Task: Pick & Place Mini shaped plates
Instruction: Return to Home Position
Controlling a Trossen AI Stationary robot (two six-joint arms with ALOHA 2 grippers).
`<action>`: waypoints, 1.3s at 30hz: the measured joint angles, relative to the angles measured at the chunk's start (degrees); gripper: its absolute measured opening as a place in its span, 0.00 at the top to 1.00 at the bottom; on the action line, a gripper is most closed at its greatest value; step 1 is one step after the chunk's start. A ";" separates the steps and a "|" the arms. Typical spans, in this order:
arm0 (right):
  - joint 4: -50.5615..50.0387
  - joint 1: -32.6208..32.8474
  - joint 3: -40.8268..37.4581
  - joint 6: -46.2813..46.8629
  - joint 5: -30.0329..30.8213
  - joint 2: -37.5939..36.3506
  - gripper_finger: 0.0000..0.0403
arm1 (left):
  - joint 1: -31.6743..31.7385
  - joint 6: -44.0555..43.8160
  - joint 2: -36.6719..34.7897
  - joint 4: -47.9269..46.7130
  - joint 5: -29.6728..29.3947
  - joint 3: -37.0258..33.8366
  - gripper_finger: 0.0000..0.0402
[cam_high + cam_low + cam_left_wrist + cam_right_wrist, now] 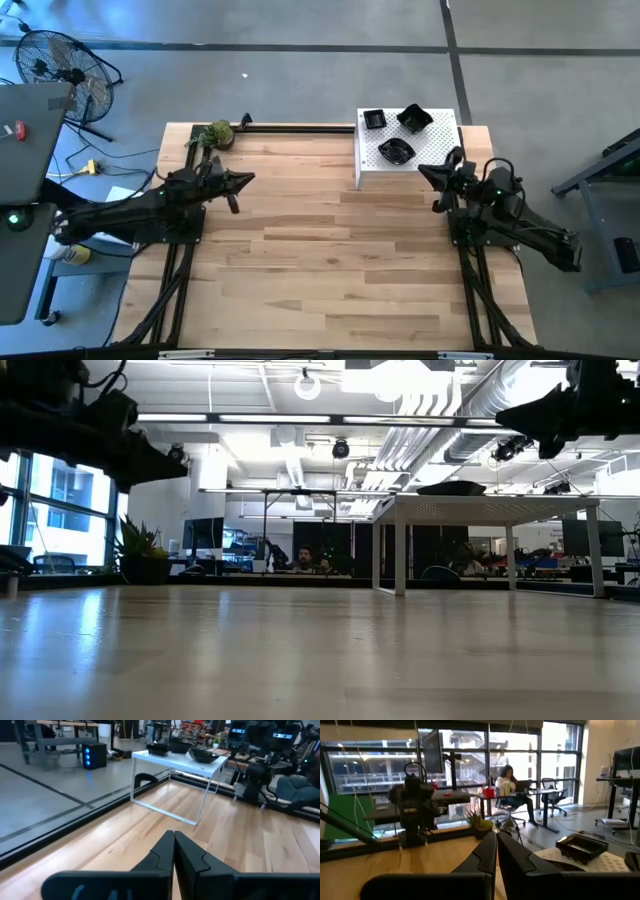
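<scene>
1. Mini shaped plates point(396, 151) stood as three glossy black stacks on the white shelf point(445, 150). A square-rimmed stack point(374, 119) sat at its back left corner, with an angular, skewed stack point(414, 118) beside it. A wavy-edged stack sat nearer the shelf's front edge. How many dishes each stack held could not be told.
2. The shelf had a flat matte top on thin white legs, with open space beneath it. It stood on the pale plank table point(330, 260), at the table's back right corner.
3. The right gripper point(424, 171) hung by the shelf's front right corner, apparently higher than the shelf top and touching nothing. Its two dark fingers point(487, 851) were pressed together with nothing between them.
4. The left gripper point(248, 180) hung above the boards well to the left of the shelf, pointing toward it. Its fingers point(165, 851) were likewise clenched on nothing.
5. A green potted plant point(218, 133) sat at the table's back edge, well left of the shelf. A black rail point(300, 127) ran along that edge from the plant to the shelf's side.
6. Smooth wooden boards spread between the left gripper and the shelf, and across the whole stretch in front of it.
7. Beyond the table, a floor fan point(50, 55) stood far left of the shelf. In the right wrist view, a seated person point(510, 785) worked at a desk by the windows.
</scene>
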 joint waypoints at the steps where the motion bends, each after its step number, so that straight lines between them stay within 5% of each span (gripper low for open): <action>1: 1.16 0.01 -0.70 0.23 -0.02 0.00 0.97 | 0.00 0.08 -2.49 -2.72 -0.06 0.00 1.00; 7: 9.45 0.00 -6.18 3.75 -3.02 -0.02 0.97 | 0.00 2.47 -16.03 -13.98 1.12 -0.55 1.00; 15: 13.00 0.14 -10.28 5.85 -2.16 0.47 0.97 | 0.00 2.94 -15.21 -3.07 6.18 -6.13 1.00; 23: 7.83 0.15 -10.28 2.87 7.40 0.74 0.97 | -0.02 -1.03 -14.92 -4.17 7.75 -6.27 1.00; 39: 6.02 0.15 -10.30 3.40 7.76 0.76 0.97 | -0.02 -6.56 -14.90 -4.46 9.30 -6.38 1.00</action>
